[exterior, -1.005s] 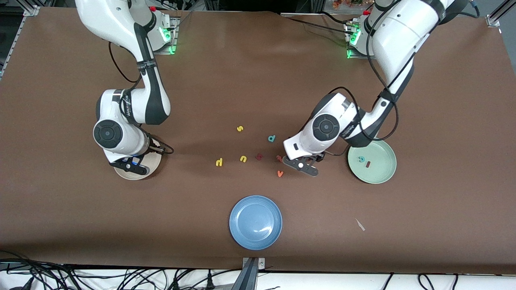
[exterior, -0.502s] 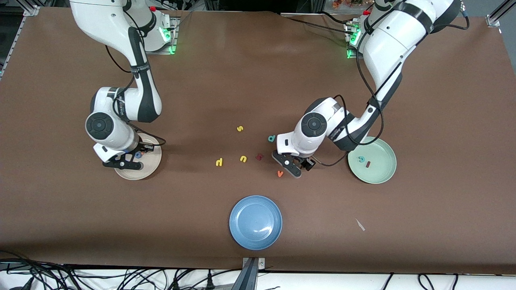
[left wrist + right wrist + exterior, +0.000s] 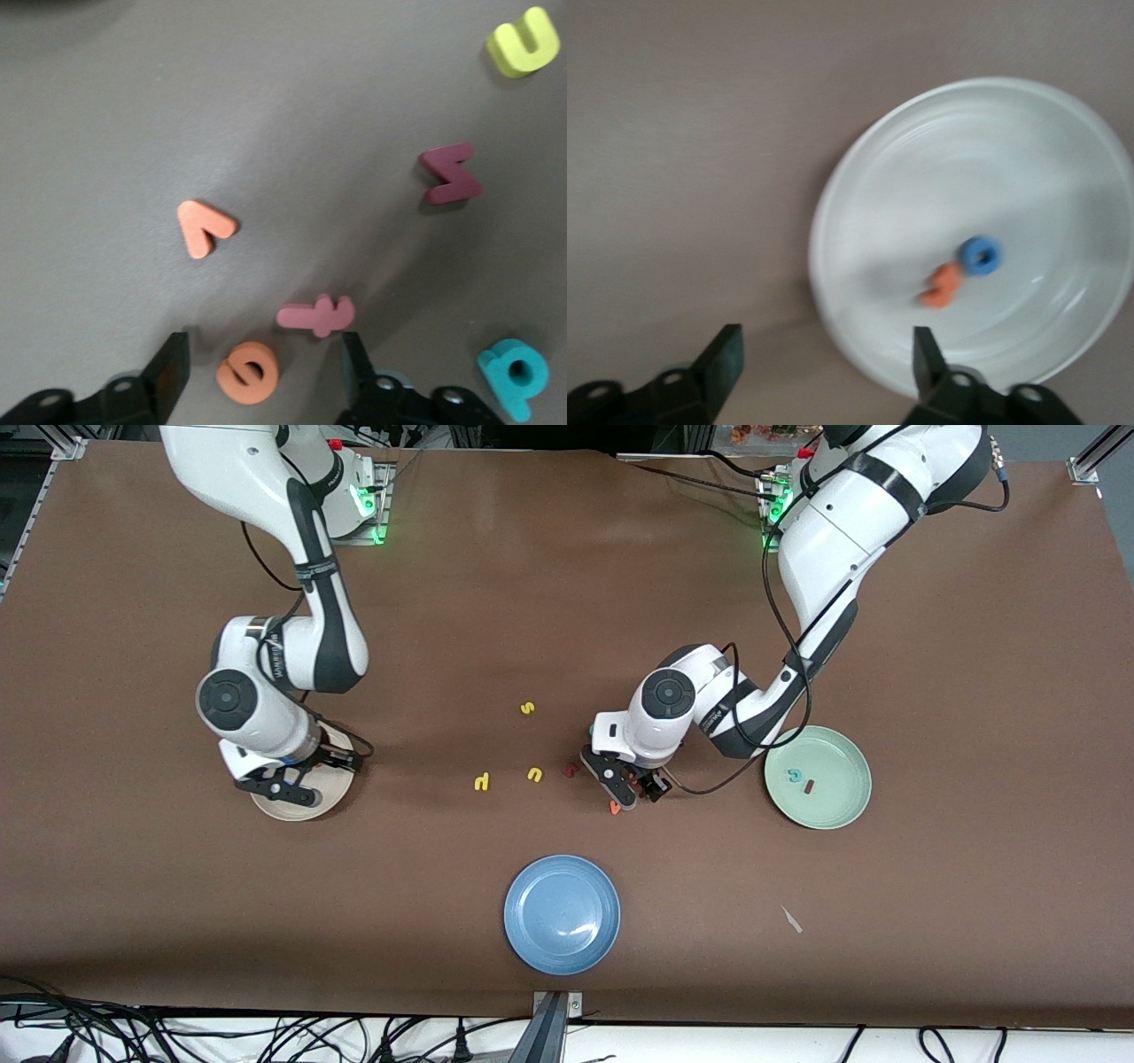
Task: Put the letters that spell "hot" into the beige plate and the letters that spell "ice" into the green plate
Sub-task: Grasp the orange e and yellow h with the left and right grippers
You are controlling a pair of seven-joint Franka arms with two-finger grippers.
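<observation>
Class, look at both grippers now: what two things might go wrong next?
The left gripper, open, straddles the orange e, but the pink crossed letter lies close beside it; closing may catch or nudge that one too. The right gripper, open, hangs over the beige plate's rim; descending might clip it.

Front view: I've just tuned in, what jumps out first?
The left claw stands open low over a cluster of letters mid-table, the orange "e" between its fingers. The right claw is open over the beige plate, where the blue "o" and an orange letter lie.
</observation>
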